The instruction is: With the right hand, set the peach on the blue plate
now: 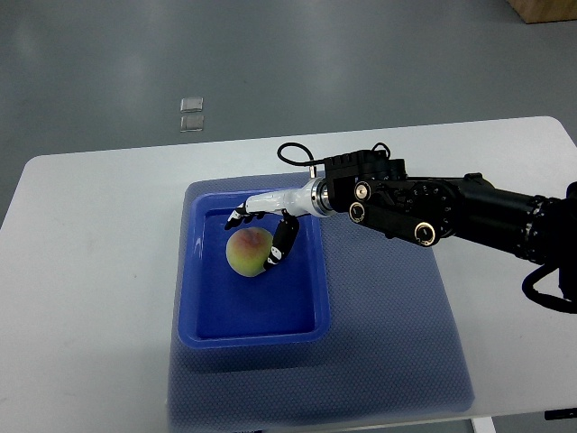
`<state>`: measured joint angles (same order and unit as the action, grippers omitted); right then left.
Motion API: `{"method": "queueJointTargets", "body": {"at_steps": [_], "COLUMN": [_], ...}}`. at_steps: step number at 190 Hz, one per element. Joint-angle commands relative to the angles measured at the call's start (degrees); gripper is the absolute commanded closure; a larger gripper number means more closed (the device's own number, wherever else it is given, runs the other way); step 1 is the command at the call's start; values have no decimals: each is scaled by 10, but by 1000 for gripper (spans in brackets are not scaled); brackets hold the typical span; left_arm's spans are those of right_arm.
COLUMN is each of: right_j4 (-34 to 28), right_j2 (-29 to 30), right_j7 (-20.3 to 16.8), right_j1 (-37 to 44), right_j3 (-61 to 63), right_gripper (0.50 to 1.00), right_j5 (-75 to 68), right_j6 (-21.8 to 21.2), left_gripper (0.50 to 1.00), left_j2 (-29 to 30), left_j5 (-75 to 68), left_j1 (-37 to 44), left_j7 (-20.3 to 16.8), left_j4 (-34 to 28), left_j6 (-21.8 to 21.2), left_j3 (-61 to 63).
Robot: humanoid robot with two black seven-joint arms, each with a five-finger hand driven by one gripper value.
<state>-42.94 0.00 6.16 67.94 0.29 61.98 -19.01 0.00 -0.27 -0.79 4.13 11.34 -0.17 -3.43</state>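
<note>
Top view: right hand (pixel 261 230) at peach, inside tray.

The black right arm's fingers curl around the round yellow-pink peach (pixel 248 252), which sits in the rectangular blue plastic plate (pixel 207 329). The plate lies on a blue-grey textured mat (pixel 397 343) on the white table (pixel 90 271). Two small clear squares (pixel 191 114) lie on the floor, well apart.

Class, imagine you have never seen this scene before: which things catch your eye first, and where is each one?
The black right arm reaches in from the right edge, its right hand curled around a peach near the picture's middle. The peach sits inside a bright blue plate, a rectangular tray-like dish lying on the left part of a darker blue mat on the white table.
</note>
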Motion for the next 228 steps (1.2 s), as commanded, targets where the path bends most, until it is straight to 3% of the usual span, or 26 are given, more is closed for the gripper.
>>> {"method": "queueJointTargets", "body": {"at_steps": [1,35,85,98,108,109,119,128,129,133,151,158,171,181,182,228], "right_j4": [-3,-7,-10,-10,-10,-9,-9,-9,-9,-9,-9,-8,-6,-6,-1,14], "right_j2": [0,-1,-72,-110,-110,-113,-112,-112,-106,-104,-98,-76,-63,-63,-60,-60], "right_j7": [0,0,1,1,1,2,2,2,2,2,3,22,50,50,65,93], "right_j1": [1,9,11,-36,-36,-70,-106,-106,-143,-157,-184,-229,-258,-258,-276,-329], "right_j3": [1,32,167,262,263,322,392,393,454,477,515,576,609,609,627,637], "right_gripper": [570,570,570,570,570,570,570,570,570,570,570,570,570,570,570,570], "right_j5": [-1,-6,-27,-49,-49,-64,-84,-84,-107,-120,-144,-213,-276,-276,-334,-559], "right_j6": [-1,-2,-13,-7,-7,2,30,30,61,71,86,103,115,115,123,117], "left_gripper": [500,500,500,500,500,500,500,500,500,500,500,500,500,500,500,500], "left_j2": [0,0,0,0,0,0,0,0,0,0,0,0,0,0,0,0], "left_j5": [0,0,0,0,0,0,0,0,0,-1,-1,-1,-1,-1,-1,-1], "left_j1": [0,0,0,0,0,0,0,0,0,0,0,0,0,0,0,0], "left_j7": [0,0,0,0,0,0,0,0,0,1,0,1,1,1,0,1], "left_j4": [-1,-1,-2,-1,-1,0,0,0,0,0,0,0,0,0,0,0], "left_j6": [0,0,0,0,0,0,0,0,0,0,0,0,0,0,0,0], "left_j3": [-1,0,0,1,1,2,2,2,2,2,2,3,3,3,3,3]}}
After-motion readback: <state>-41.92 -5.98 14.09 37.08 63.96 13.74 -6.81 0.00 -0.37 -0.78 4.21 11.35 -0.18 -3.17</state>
